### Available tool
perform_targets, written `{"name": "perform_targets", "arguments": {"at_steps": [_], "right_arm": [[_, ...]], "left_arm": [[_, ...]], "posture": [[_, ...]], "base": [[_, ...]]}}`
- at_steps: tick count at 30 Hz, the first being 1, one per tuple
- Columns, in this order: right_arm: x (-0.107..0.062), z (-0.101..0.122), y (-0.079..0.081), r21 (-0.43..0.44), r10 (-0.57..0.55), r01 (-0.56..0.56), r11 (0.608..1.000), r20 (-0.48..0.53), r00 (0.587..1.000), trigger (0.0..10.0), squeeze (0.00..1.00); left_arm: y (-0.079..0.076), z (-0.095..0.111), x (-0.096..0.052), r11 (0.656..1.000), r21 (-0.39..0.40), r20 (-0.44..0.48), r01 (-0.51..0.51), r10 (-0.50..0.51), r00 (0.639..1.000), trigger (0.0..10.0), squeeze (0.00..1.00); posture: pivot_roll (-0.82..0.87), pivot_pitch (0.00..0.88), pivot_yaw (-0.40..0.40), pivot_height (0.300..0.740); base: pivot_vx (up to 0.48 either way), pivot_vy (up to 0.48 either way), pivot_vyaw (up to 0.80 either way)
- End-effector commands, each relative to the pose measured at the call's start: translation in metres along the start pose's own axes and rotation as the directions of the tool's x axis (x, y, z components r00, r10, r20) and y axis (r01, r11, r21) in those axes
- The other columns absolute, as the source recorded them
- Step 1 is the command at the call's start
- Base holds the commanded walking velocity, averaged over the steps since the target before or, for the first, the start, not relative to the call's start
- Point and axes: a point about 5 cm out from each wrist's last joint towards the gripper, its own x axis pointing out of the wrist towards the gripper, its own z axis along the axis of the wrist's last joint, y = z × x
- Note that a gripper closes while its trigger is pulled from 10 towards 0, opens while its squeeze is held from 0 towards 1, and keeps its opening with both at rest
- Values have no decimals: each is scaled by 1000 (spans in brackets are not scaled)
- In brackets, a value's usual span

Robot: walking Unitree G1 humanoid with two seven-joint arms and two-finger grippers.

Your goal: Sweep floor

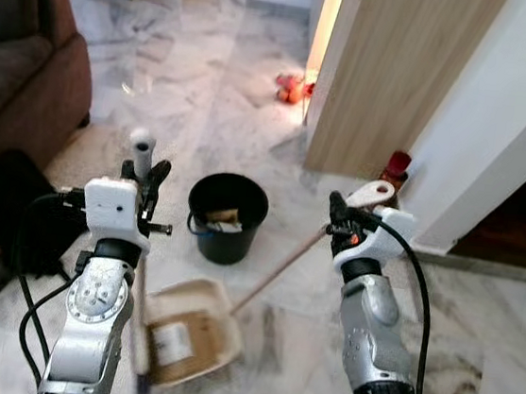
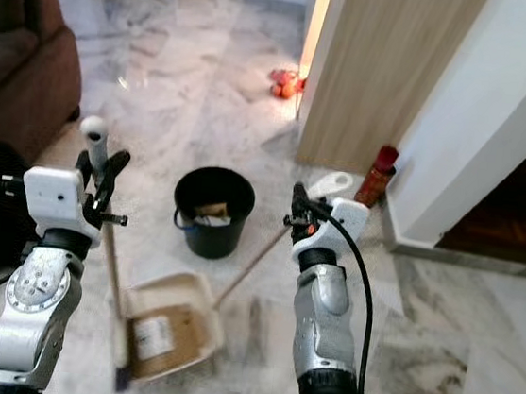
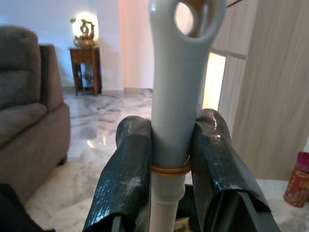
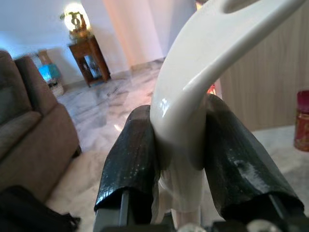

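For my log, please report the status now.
Left claw shut on broom. Right claw shut on dustpan handle. Cardboard in dustpan. Bucket just beyond the pan.

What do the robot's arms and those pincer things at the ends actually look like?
Both arms are silver metal built in jointed segments. The left arm has a round ribbed disc on its forearm and the right arm a dark knurled collar lower down. A white boxy housing caps each wrist, and black cables loop beside them. The left gripper and right gripper each have two long, glossy black fingers.
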Motion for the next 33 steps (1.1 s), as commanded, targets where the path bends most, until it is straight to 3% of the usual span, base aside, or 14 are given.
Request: {"name": "perform_targets", "arguments": {"at_steps": [1,10,19,27,33], "right_arm": [[3,7,9,65,17,-20,998,40,999,10000,0],[4,6,8,85,19,-22,996,32,999,10000,0],[4,8,11,48,33,-35,998,46,998,10000,0],[4,7,10,45,39,-40,998,37,999,10000,0],[3,6,11,51,37,-39,998,36,999,10000,0]], "left_arm": [[-3,9,3,1000,-23,47,16,-15,999,10000,0],[-4,9,3,1000,-22,46,17,-16,999,10000,0],[-4,9,3,1000,-24,48,16,-15,999,10000,0],[-5,9,3,1000,-24,49,17,-15,999,10000,0],[-5,9,3,999,-26,49,20,-19,999,10000,0]], "posture": [[186,99,-73,740],[187,99,-75,740],[187,100,-76,740],[186,99,-76,740],[186,97,-77,740]], "base": [[315,0,0],[312,0,-458],[313,0,0],[312,0,622],[311,0,0]]}}
